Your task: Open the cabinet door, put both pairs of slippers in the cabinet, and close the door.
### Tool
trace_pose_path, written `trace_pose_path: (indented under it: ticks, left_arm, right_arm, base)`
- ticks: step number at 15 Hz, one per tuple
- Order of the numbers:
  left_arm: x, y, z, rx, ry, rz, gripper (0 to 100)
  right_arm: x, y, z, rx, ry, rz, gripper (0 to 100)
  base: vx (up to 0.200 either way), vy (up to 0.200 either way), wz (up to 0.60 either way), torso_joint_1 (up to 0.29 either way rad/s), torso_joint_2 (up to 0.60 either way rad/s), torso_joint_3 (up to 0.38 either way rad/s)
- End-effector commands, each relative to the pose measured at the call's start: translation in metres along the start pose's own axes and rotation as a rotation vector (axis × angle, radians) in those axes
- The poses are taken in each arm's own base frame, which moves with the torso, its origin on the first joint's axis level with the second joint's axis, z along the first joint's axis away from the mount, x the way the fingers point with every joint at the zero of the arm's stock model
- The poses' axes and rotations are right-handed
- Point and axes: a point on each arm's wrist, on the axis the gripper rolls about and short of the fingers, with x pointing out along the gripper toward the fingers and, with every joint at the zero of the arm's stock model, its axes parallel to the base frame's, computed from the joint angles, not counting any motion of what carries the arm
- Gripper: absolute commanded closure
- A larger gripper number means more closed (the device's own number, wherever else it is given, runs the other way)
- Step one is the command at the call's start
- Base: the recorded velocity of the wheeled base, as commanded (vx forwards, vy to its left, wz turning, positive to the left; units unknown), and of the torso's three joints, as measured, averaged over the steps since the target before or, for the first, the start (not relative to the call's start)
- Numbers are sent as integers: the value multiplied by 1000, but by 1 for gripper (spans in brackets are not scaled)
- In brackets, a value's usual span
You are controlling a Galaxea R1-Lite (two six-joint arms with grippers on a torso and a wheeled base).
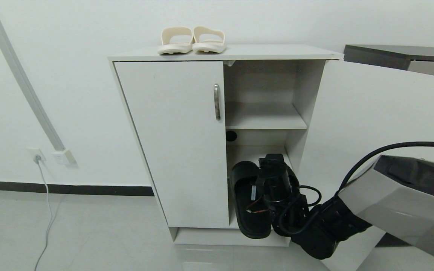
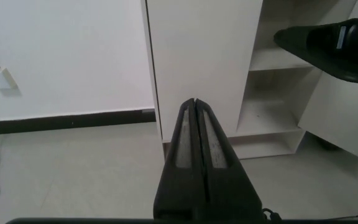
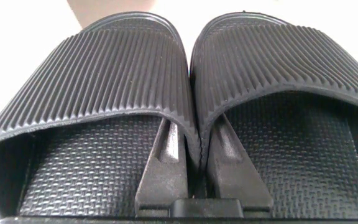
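A pair of black slippers [image 1: 249, 195] hangs at the mouth of the cabinet's lower compartment, soles side by side. My right gripper [image 1: 273, 165] is shut on them. In the right wrist view its fingers [image 3: 166, 162] pinch the two inner strap edges of the black slippers [image 3: 123, 81] together. A cream pair of slippers [image 1: 192, 39] rests on top of the white cabinet [image 1: 171, 143]. The right door [image 1: 371, 120] stands open and the left one is closed. My left gripper [image 2: 194, 106] is shut on nothing, low over the floor, facing the cabinet [image 2: 197, 56] and the black slippers [image 2: 334, 40].
The closed left door carries a metal handle [image 1: 217, 102]. An upper shelf [image 1: 264, 118] inside holds nothing. A wall outlet [image 1: 36, 155] with a cable trailing onto the floor is at the left. A grey unit [image 1: 401, 54] stands behind the open door.
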Motion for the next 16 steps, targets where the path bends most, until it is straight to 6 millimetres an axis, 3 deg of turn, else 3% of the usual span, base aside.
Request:
trace_pose_path:
  ticks: [1,5,11,16]
  left_arm:
    - [0,0,0,0,2,0,100]
    - [0,0,0,0,2,0,100]
    - [0,0,0,-1,2,0,100]
    - [0,0,0,0,2,0,100]
  right_arm:
    - [4,-1,-2,3,4,-7,100]
    - [15,-5,-21,-7,42,-29,100]
    - [18,-9,-26,-13,75,-29,100]
    - [19,-9,-27,-11,82,-20,100]
  base:
    - [0,0,0,0,0,0]
    - [0,0,0,0,0,0]
    - [0,0,0,0,0,-12]
    - [0,0,0,3,2,-168]
